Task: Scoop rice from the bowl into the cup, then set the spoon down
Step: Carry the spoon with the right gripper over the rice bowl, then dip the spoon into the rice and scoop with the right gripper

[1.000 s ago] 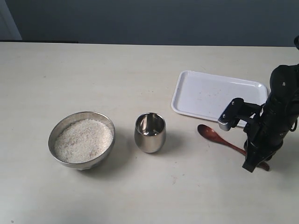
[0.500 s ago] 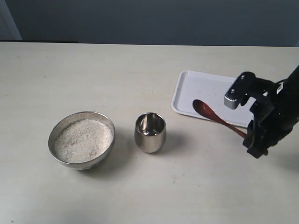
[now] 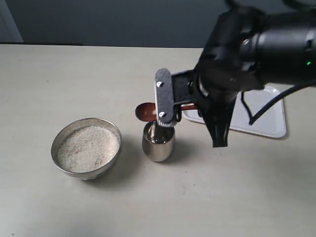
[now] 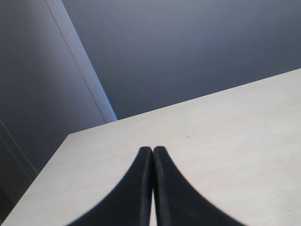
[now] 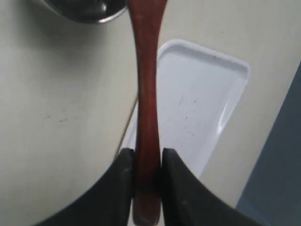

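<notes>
R gripper (image 5: 146, 162) pinches the spoon (image 5: 146, 84) by its handle end, w/ the cup (image 3: 158, 144) just ahead.

Jaws pressed together above pale table (image 4: 225, 132).

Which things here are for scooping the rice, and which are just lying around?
For the job: rice, bowl, cup, spoon held in the right fingers.
Just lying about: white tray.
</notes>
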